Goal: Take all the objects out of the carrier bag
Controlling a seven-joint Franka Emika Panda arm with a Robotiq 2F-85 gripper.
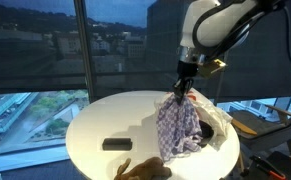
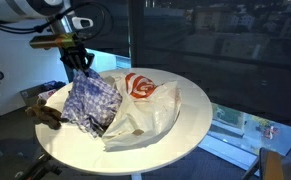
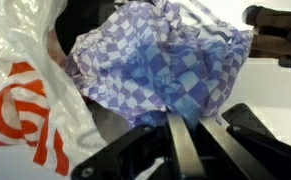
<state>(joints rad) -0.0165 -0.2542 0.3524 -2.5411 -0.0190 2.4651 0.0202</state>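
My gripper (image 1: 181, 86) is shut on a blue-and-white checkered cloth (image 1: 177, 128) and holds it hanging above the round white table (image 1: 95, 120). The cloth also shows in an exterior view (image 2: 89, 98) and fills the wrist view (image 3: 165, 62), pinched between the fingers (image 3: 190, 128). The white carrier bag with a red logo (image 2: 143, 95) lies crumpled on the table beside the cloth; it shows at the left of the wrist view (image 3: 20, 90) and behind the cloth (image 1: 217, 125). What is inside the bag is hidden.
A black rectangular object (image 1: 114, 144) lies on the table. A brown furry object (image 1: 143, 169) sits at the table's front edge, also seen in an exterior view (image 2: 45, 113). Large windows stand behind the table.
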